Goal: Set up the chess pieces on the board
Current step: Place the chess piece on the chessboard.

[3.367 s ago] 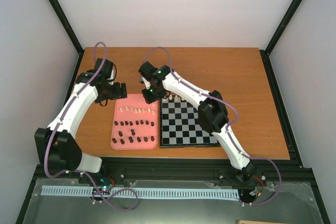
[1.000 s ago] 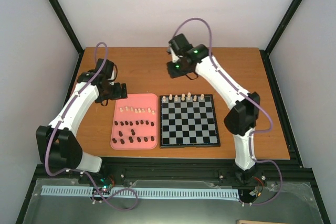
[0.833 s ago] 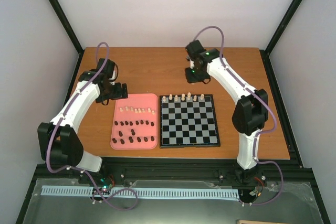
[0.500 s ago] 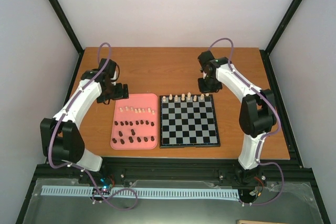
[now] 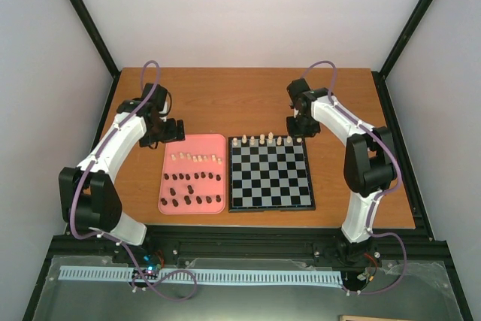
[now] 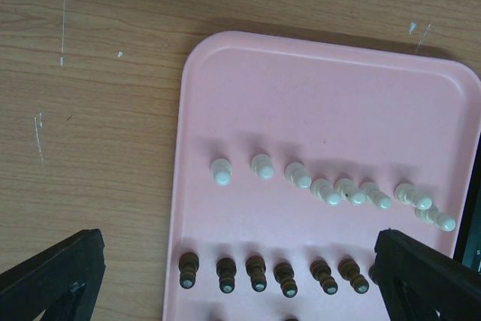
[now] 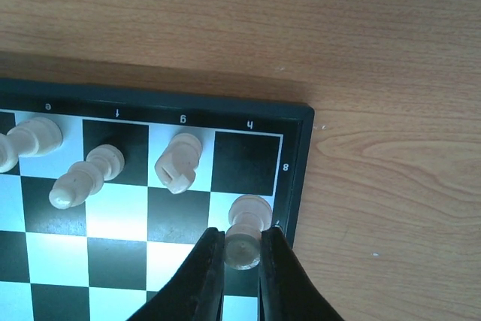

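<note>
The right arm stretches low to the far right corner of the board [image 7: 301, 157]. The right gripper [image 7: 242, 255] is clenched on a cream chess piece [image 7: 248, 214] just inside the h-file rim. The left gripper [image 5: 170, 130] hangs spread wide above the pink tray [image 6: 225, 73].

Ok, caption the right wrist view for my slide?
Right gripper grips a cream piece at the board's h-file corner.
</note>
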You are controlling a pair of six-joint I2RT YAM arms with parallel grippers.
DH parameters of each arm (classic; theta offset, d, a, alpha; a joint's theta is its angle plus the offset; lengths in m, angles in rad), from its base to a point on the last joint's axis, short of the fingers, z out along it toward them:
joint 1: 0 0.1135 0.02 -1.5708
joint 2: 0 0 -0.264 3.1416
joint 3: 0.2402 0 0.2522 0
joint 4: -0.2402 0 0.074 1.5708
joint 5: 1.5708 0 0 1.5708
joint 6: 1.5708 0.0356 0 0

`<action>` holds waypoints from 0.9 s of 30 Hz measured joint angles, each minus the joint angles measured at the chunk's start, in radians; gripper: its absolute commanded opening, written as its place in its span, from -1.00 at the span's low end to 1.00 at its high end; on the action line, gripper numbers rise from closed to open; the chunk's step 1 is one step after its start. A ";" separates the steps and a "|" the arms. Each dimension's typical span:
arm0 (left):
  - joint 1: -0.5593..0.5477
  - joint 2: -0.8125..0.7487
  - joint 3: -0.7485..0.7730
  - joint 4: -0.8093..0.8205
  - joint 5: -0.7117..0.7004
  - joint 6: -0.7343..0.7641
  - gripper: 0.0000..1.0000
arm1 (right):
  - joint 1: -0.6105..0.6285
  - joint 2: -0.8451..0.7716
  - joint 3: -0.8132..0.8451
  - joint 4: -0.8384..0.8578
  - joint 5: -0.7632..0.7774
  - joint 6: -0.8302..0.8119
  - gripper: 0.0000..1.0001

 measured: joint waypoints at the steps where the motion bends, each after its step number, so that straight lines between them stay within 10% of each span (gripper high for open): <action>1: 0.000 0.000 0.000 0.000 0.000 0.000 0.99 | -0.002 0.000 0.000 0.003 -0.002 0.000 -0.95; 27: 0.000 -0.002 0.000 0.000 0.000 0.002 0.99 | -0.004 0.044 -0.050 0.098 -0.013 0.000 -0.94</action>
